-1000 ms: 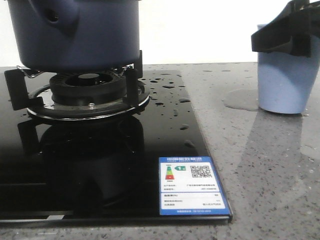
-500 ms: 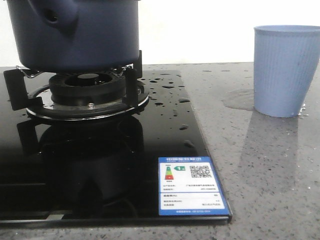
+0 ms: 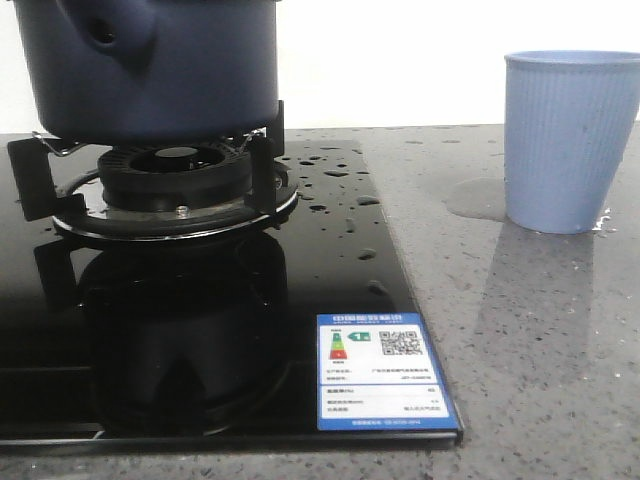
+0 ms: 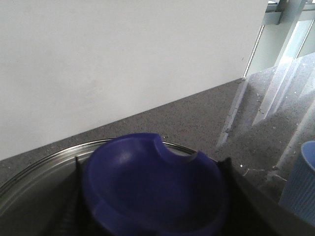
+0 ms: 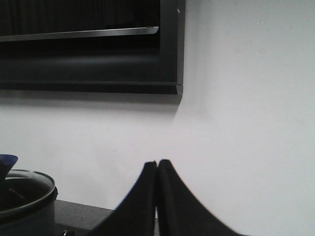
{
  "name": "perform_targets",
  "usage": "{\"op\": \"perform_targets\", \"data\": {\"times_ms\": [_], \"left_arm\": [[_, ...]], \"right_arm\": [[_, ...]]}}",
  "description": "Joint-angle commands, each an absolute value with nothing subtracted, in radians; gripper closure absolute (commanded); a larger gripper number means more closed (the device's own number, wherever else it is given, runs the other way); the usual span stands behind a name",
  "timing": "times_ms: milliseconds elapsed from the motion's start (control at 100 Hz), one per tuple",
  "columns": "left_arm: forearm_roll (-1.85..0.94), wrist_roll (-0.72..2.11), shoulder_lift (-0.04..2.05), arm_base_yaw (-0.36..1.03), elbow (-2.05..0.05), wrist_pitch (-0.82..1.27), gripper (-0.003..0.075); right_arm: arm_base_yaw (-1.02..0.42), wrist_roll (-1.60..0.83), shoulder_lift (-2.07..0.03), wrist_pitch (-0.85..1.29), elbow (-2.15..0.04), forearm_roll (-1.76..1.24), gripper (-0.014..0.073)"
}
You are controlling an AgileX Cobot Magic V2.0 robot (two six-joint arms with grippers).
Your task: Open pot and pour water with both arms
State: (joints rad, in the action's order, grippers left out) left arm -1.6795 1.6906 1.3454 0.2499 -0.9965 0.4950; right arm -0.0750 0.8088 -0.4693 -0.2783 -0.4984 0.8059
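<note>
The dark navy-blue pot [image 3: 150, 70] stands on the gas burner [image 3: 175, 185] at the far left, its tube handle [image 3: 112, 32] facing the camera. In the left wrist view my left gripper [image 4: 151, 166] has a black finger on each side of the lid's blue knob [image 4: 152, 189], shut on it, above the glass lid [image 4: 34, 172]. My right gripper [image 5: 157, 163] is shut and empty, raised and facing the white wall, out of the front view. The pot [image 5: 22, 201] shows low at the edge of the right wrist view.
A light blue ribbed cup [image 3: 570, 140] stands on the grey counter [image 3: 540, 340] at the right, with a water puddle [image 3: 482, 198] beside it. Drops lie on the black glass stovetop [image 3: 330, 270]. A sticker [image 3: 385, 372] marks its front corner.
My right gripper, which was at the cup's rim earlier, has left the front view. The cup stands free and has shifted slightly left.
</note>
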Motion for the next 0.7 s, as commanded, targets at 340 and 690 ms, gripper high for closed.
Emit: {"op": "perform_targets", "data": {"times_ms": [340,690], "left_arm": [[-1.745,1.734,1.326,0.257,-1.038,0.524,0.0073],[-1.701,1.547,0.956,0.257,-0.935,0.299,0.0646]], "right_arm": [[-0.069,0.812,-0.466,-0.302,-0.522,0.799,0.0662],[-0.071,0.848,-0.383,-0.253,-0.507,0.881,0.0662]]}}
